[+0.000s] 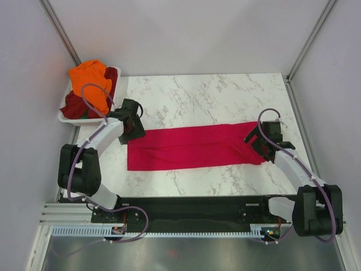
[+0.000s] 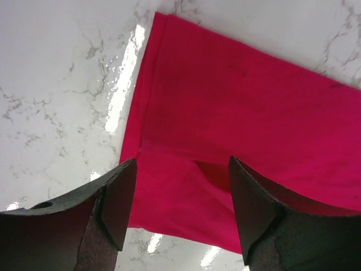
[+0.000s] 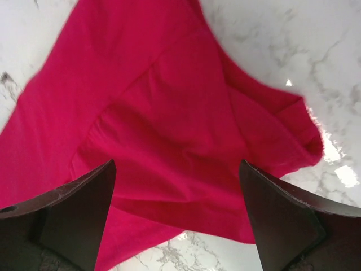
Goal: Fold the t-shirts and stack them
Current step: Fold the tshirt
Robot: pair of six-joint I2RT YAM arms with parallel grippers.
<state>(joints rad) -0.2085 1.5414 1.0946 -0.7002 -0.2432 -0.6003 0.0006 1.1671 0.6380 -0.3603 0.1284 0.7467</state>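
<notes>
A crimson-pink t-shirt (image 1: 194,147) lies folded into a long strip across the middle of the marble table. My left gripper (image 1: 137,131) hovers over the strip's left end, jaws open and empty; that end shows in the left wrist view (image 2: 237,107). My right gripper (image 1: 254,141) hovers over the strip's right end, jaws open and empty; the rumpled end shows in the right wrist view (image 3: 169,124). An orange t-shirt (image 1: 90,79) lies on top of a dark maroon one (image 1: 73,104) in the basket.
A white plastic basket (image 1: 67,118) sits at the table's far left corner, beside the left arm. Bare marble (image 1: 214,96) lies behind the strip. Grey walls close in the table at left, right and back.
</notes>
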